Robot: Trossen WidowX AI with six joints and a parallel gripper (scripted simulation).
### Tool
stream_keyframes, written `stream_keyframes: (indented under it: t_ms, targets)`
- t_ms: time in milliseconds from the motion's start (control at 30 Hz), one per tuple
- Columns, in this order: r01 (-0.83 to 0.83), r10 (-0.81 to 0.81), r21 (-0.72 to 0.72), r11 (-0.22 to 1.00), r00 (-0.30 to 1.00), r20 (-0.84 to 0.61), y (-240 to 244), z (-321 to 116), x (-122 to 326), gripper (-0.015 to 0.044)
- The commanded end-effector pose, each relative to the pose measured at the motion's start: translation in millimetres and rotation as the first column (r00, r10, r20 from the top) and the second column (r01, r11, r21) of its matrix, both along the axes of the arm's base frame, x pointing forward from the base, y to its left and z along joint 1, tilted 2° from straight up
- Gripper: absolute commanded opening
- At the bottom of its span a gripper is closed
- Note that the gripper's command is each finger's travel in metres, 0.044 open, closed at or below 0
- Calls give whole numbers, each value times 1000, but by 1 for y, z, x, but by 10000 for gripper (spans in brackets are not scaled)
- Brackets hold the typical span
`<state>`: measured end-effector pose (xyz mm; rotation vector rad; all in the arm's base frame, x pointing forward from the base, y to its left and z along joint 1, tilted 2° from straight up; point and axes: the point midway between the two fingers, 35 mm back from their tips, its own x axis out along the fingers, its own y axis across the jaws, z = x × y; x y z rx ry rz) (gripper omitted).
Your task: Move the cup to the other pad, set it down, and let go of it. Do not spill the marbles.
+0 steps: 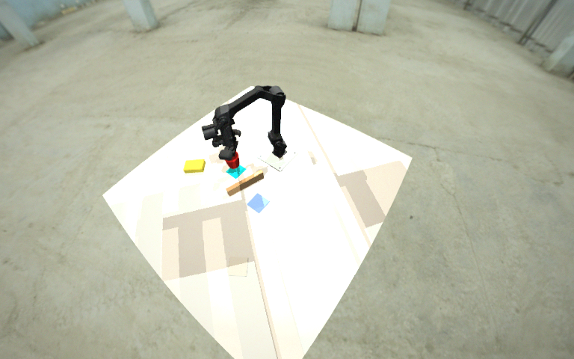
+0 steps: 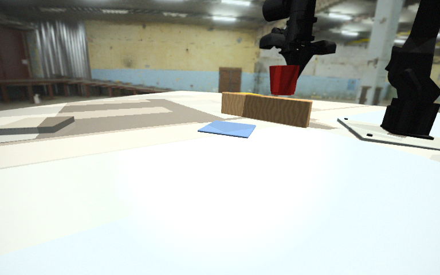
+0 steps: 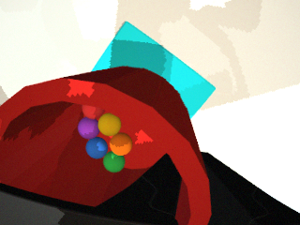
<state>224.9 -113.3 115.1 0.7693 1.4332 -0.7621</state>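
While the end effector (image 1: 231,157) (image 2: 293,66) grips the red cup (image 1: 232,161) (image 2: 283,79) (image 3: 141,105), a wooden bar (image 1: 245,183) (image 2: 275,109) separates the pads.

Wood-look barrier (image 1: 245,183) (image 2: 269,108) with wavy grain, smooth plastic-looking red cup (image 1: 232,160) (image 2: 283,79) (image 3: 141,100), glossy-looking marbles (image 3: 109,125), matt black plastic-looking arm (image 1: 276,114) (image 2: 301,22)

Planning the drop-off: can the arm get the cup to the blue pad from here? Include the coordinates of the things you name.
Probably, but not straight across at this height: the wooden bar (image 1: 245,183) (image 2: 275,109) stands between the cup (image 1: 232,161) (image 2: 283,79) (image 3: 175,110) and blue pad (image 1: 258,203) (image 2: 227,128).
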Motion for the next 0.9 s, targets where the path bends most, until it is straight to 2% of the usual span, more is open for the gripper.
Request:
stream_keyframes:
  t_ms: [0,867]
  targets:
    - [-3,3,-3,1000,1000,-5,-1,-7,-1,0]
    - [-3,3,-3,1000,1000,-5,-1,-37,-2,0]
